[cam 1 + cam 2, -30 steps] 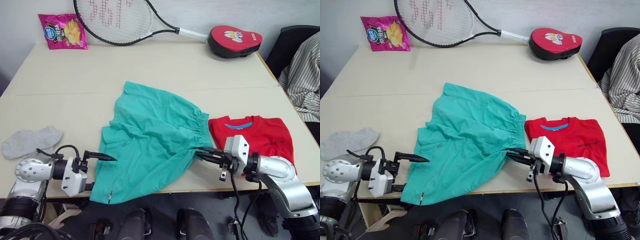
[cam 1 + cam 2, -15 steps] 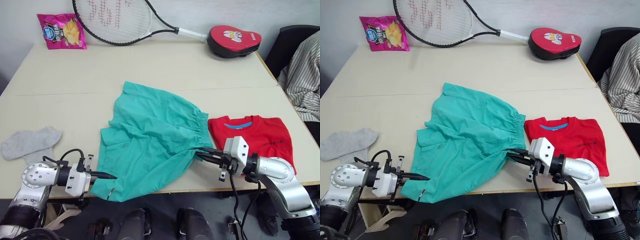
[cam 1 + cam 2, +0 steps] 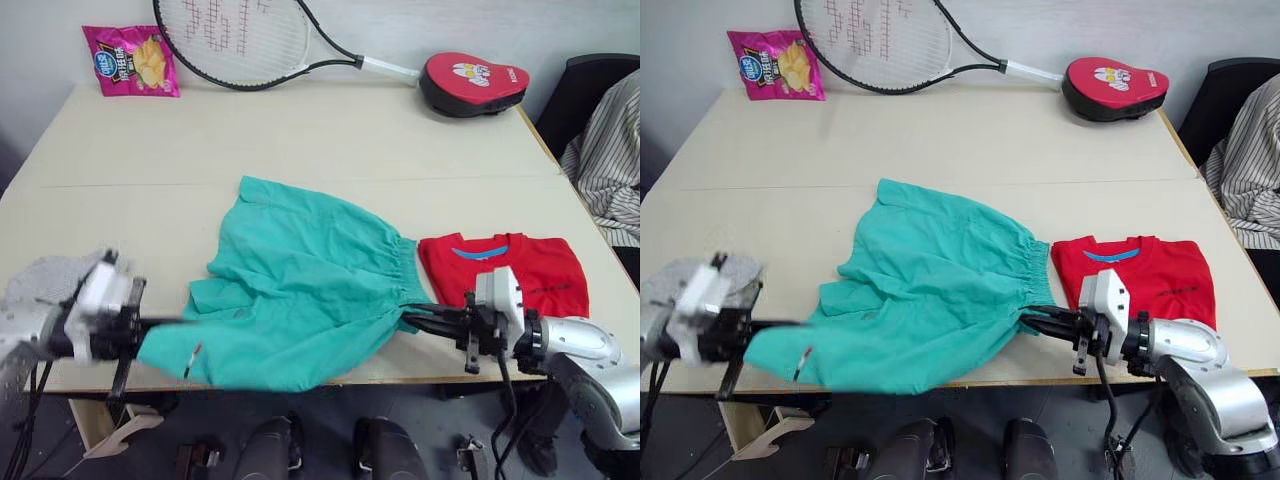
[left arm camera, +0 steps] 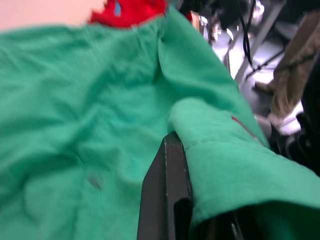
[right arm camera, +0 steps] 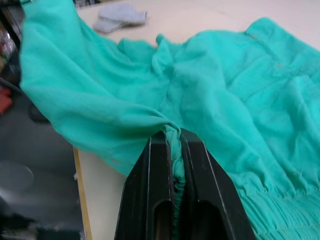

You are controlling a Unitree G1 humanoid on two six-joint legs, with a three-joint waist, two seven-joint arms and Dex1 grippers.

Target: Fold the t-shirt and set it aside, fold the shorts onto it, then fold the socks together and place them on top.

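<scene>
A pale beige rectangular surface (image 3: 300, 130) stands against a light wall; at its far edge lie a pink crisp packet (image 3: 132, 59) on the left, a black-framed tennis racket (image 3: 250, 40) in the middle, and a red padded case with a black rim (image 3: 474, 82) on the right; a striped cloth (image 3: 610, 160) hangs over a dark chair beyond the right edge.

The teal-green soft cloth shorts (image 3: 300, 290) lie spread across the near middle of the surface, their near hem hanging over the front edge; the bright red short-sleeved t-shirt (image 3: 510, 272), folded into a rectangle, lies just right of them, touching the gathered waistband; the light grey ankle socks (image 3: 680, 280) lie at the near left, partly hidden by the left arm.

The left hand (image 3: 165, 322) reaches in level from the near left, its black fingers (image 4: 167, 200) closed on the left hem of the shorts; the right hand (image 3: 1040, 322) stretches in level from the near right, its fingers (image 5: 150, 200) pinched narrow on a bunched fold of the shorts by the waistband.
</scene>
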